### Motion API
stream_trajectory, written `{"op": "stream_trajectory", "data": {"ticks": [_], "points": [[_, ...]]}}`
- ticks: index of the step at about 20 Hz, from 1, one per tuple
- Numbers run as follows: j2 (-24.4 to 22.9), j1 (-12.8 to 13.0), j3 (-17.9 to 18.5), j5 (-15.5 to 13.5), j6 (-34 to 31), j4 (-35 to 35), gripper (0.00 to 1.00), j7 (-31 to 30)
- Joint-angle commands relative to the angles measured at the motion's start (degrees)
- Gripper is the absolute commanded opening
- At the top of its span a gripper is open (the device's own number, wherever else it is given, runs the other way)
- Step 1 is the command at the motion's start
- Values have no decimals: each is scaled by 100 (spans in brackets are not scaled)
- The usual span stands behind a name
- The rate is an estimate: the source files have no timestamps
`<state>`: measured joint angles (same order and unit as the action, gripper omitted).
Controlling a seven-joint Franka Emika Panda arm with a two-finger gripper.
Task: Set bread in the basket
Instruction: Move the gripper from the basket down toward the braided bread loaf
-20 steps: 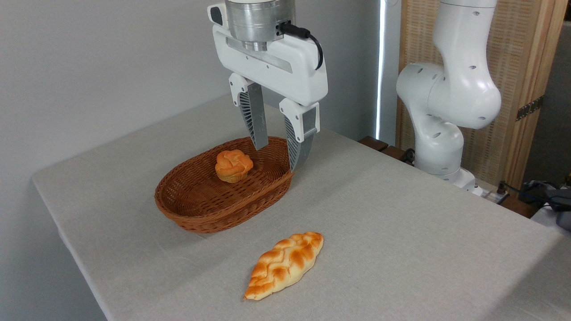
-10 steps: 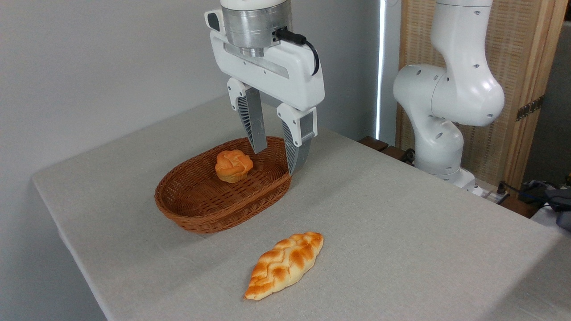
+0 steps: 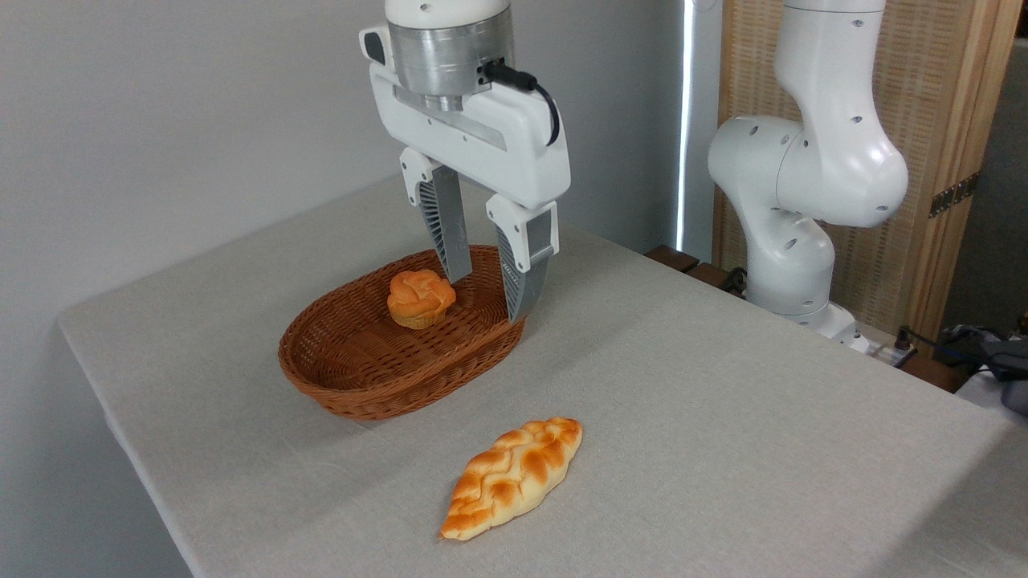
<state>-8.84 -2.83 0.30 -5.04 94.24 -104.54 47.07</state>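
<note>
Plain room, pale wall

Grey wall (image 3: 161, 120) behind a cloth-covered bench (image 3: 723, 401); a woven wood-framed screen (image 3: 940, 120) stands right, beside a bright light strip (image 3: 685, 120).

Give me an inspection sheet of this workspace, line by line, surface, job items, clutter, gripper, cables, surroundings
Surface: table under a pale grey cloth, no spills seen.
Job's things: bread lies on the cloth in front of the basket, outside it.
Clutter: small round bun sits inside the basket.
Gripper: gripper open, empty, above the basket's far right end.
Cables: black cable on the wrist; more at the right edge.
Surroundings: grey wall, wooden screen behind the arm's base.
</note>
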Motion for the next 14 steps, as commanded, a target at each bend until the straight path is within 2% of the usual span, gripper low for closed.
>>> {"op": "stream_trajectory", "data": {"ticks": [1,8,11,14], "points": [[294,2,-4,-68,498,-127,100,127],[831,2,5,-6,1157,-435,100,145],[1164,-15,31,318,1429,-435,100,145],[1359,-33,67,398,1605,-435,100,145]]}}
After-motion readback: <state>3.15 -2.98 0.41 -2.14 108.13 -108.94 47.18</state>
